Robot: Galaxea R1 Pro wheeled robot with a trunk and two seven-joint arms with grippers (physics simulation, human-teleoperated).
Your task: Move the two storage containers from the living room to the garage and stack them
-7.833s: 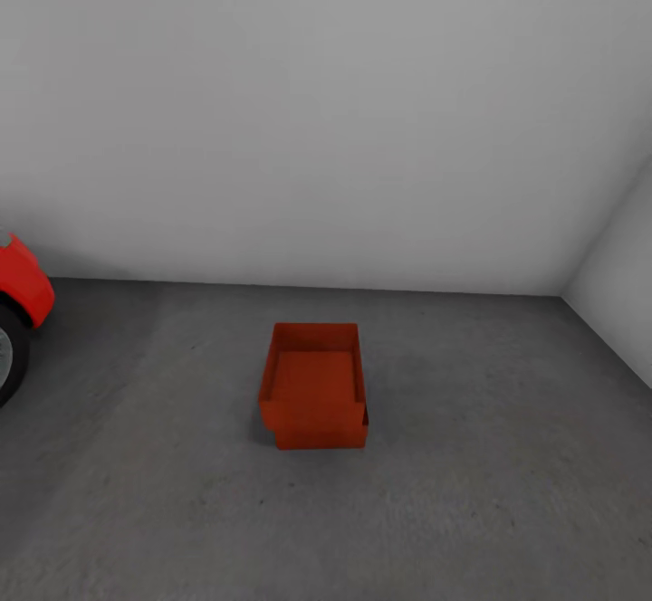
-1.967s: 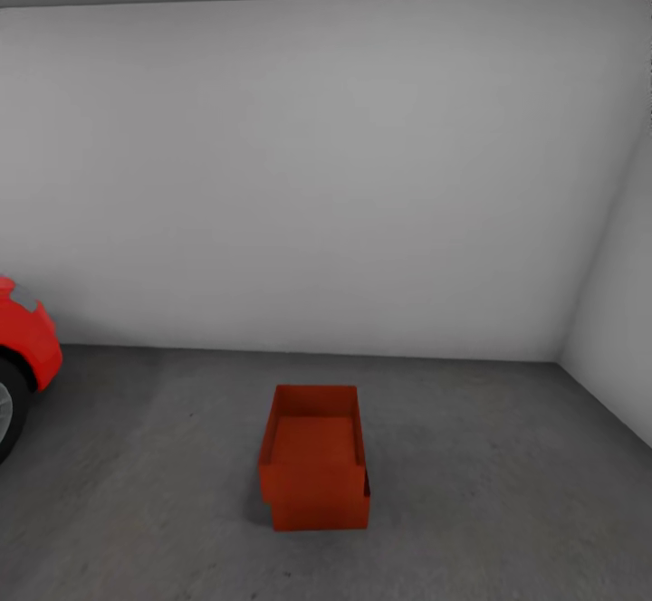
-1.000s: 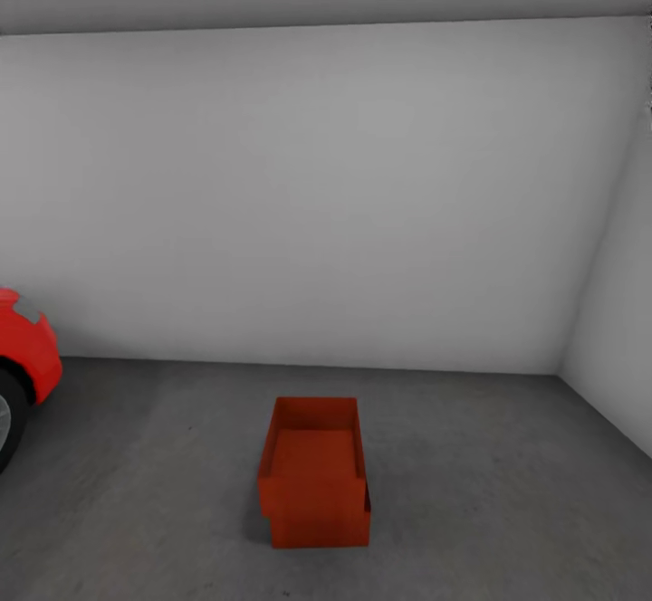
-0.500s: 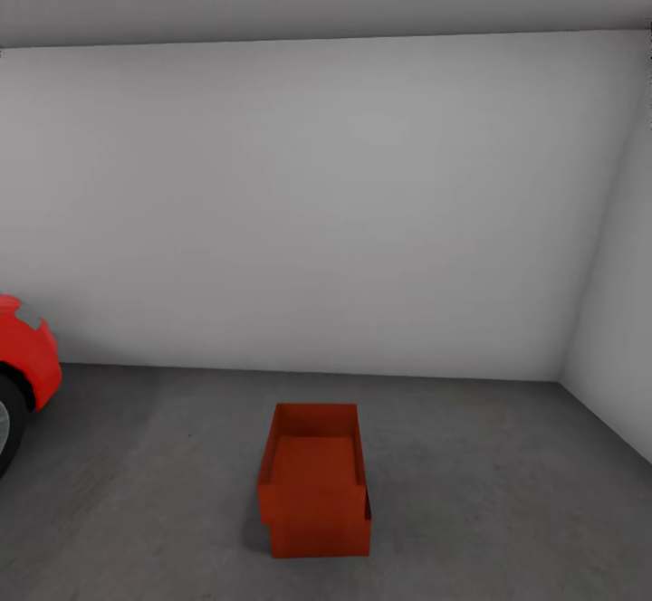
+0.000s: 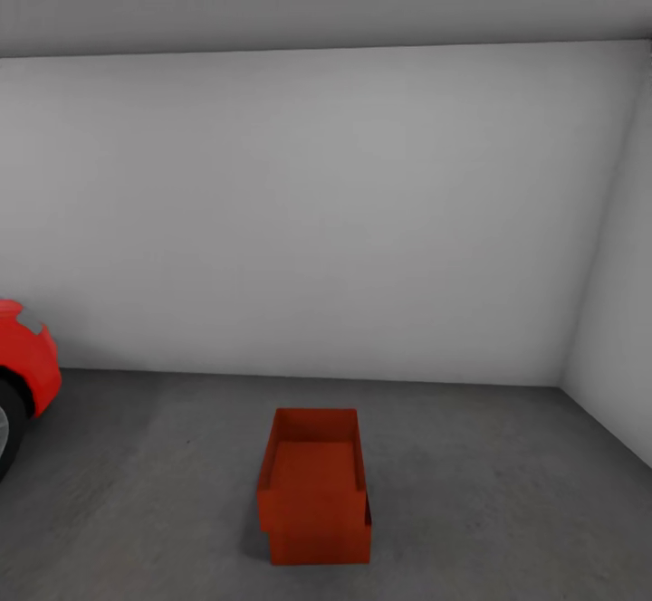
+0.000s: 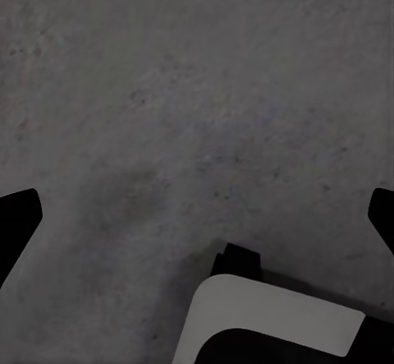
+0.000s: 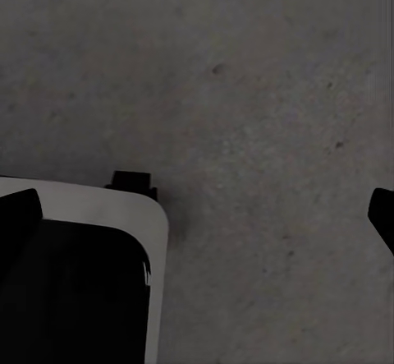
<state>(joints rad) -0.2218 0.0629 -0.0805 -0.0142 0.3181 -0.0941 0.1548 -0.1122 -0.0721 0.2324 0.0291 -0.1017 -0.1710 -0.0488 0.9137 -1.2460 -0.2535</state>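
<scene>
Both pincers hang spread wide and empty over the concrete floor (image 6: 197, 93): left gripper (image 6: 197, 216), right gripper (image 7: 197, 208). The two storage containers (image 5: 313, 492) sit stacked at six o'clock, red car (image 5: 23, 361) at nine.

Upper storage container (image 5: 312, 467): red-orange, plastic-looking, smooth, matt, plain walls without sheen. Lower storage container (image 5: 319, 547): same colour and same flat finish on its visible front wall. Floor (image 5: 471, 510): dark grey, concrete-like, matt, faintly mottled; in the left wrist view the floor (image 6: 197, 109) shows fine speckle and pale blotches, slightly rough. Back wall (image 5: 317, 212) at 12 o'clock: pale grey, smooth, matt, no texture. Red car (image 5: 23, 357) at 9 o'clock: glossy painted body, tyre dull black. Robot base part (image 7: 98, 216): white edge smooth, like moulded plastic, dark matt centre. Left gripper's fingertips (image 6: 16, 220): flat black, no visible sheen.
</scene>
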